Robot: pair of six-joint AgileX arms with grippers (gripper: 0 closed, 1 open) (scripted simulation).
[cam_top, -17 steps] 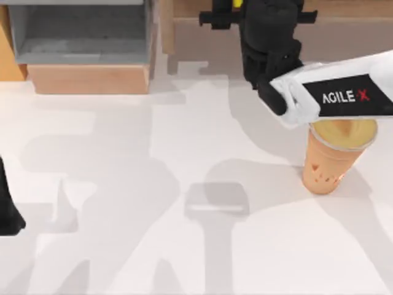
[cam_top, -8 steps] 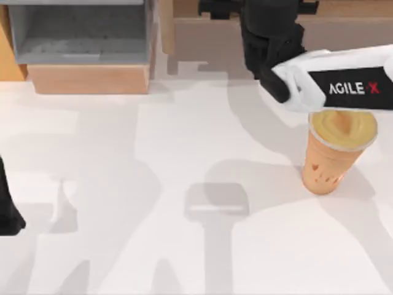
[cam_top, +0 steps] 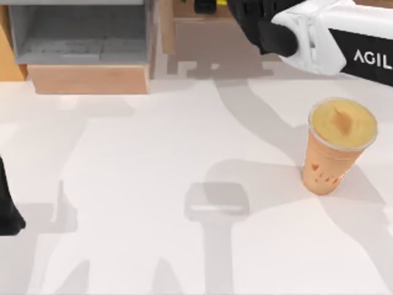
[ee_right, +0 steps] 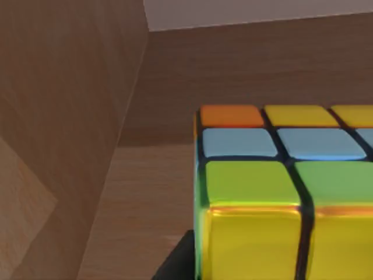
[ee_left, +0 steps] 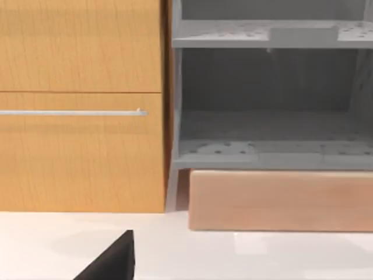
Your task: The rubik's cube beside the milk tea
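Observation:
The rubik's cube looms close in the right wrist view, with yellow, green, blue and orange tiles. It sits inside a wooden compartment. In the top view my right gripper reaches into that wooden box at the table's back edge, right at the cube. The milk tea is an orange-tan cup with red hearts. It stands upright on the right of the table, in front of and apart from the right arm. My left gripper is parked at the far left edge.
A grey open shelf on a wooden base stands at the back left, beside the wooden box. The left wrist view faces that grey shelf and an orange-wood cabinet with a bar handle. White tabletop spreads across the middle.
My right arm has moved toward the back of the table, off the milk tea, whose top now shows whole. The cup and the left arm have not moved.

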